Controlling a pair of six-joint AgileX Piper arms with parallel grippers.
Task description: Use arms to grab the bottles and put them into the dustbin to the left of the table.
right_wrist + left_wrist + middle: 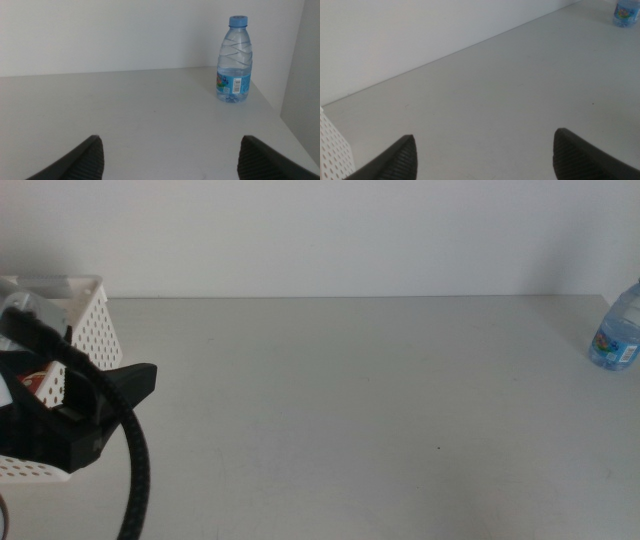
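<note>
Water bottle (617,330), clear with blue cap and blue label, stands upright on the table (350,410) at the far right edge of the middle view, close to the back wall (320,230). Same bottle in the right wrist view (234,60), upright, nothing touching it; tiny in the left wrist view (625,12).

Dustbin (85,320), white perforated basket, sits at the table's left end. Something with red and white shows inside it behind the arm; can't identify it.

Left gripper (115,395) is at the left, over the bin's near side, thick black cable (135,470) looping down from it. Its wrist view shows jaws spread wide, nothing between them (482,155), a corner of the bin wall (332,147) beside it.

Right gripper (167,160): jaws wide apart, holding nothing, facing the bottle, well apart from it. Not seen in the middle view.

Tabletop plain light grey, matte, bare across the middle. Plain white wall behind, second wall at the right end (300,75).
</note>
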